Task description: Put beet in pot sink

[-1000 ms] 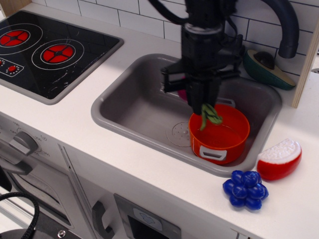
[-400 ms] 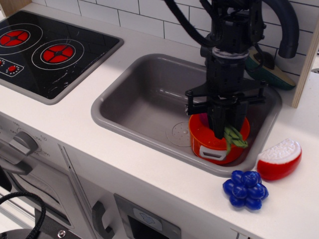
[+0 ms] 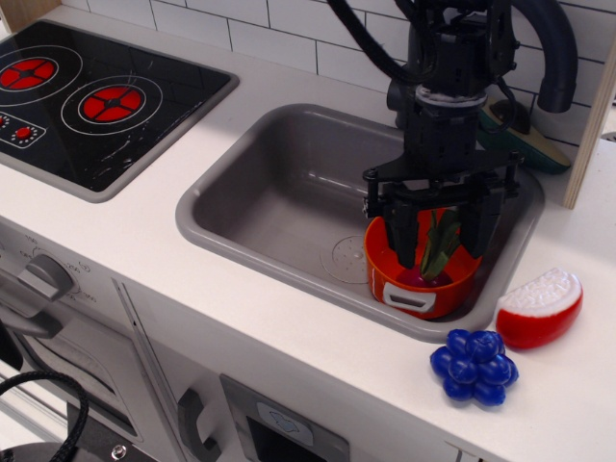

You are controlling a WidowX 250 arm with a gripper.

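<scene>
The beet [image 3: 433,262] lies inside the orange-red pot [image 3: 390,268], its magenta bulb low near the pot's front and its green stalks pointing up. The pot stands in the right part of the grey sink [image 3: 279,192]. My black gripper [image 3: 443,231] hangs just above the pot with its two fingers [image 3: 406,236] spread wide on either side of the beet stalks. It is open and holds nothing.
A dark curved faucet [image 3: 558,58] rises at the sink's back right, with an avocado half [image 3: 529,144] behind it. A red-and-white wedge [image 3: 541,306] and a blue grape cluster [image 3: 474,366] lie on the counter at right. A black stove [image 3: 87,101] is at left.
The gripper moved slightly right above the pot, then opened its fingers. The beet left the gripper and now rests in the pot.
</scene>
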